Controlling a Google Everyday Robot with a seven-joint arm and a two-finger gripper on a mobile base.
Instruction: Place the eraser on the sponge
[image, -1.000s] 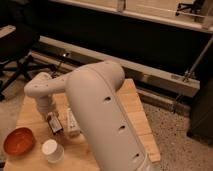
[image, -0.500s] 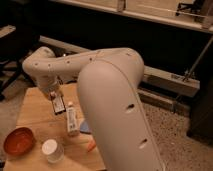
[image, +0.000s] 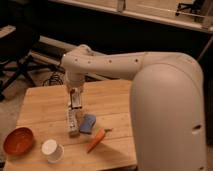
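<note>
My gripper (image: 75, 101) hangs down from the white arm over the middle of the wooden table (image: 42, 102). It is shut on a small dark block, the eraser (image: 76, 98), held above the tabletop. The blue sponge (image: 88, 123) lies flat on the table just below and slightly right of the gripper, and the two are apart. The large white arm covers the right side of the view.
A whitish tube (image: 72, 122) lies right beside the sponge on its left. An orange carrot (image: 97, 140) lies in front of the sponge. An orange bowl (image: 19, 141) and a white cup (image: 52, 150) stand at the front left. Office chair legs at left.
The arm has swung back and stretched out. The gripper with the eraser has moved right, from over the table's left part to just behind the tube and sponge.
</note>
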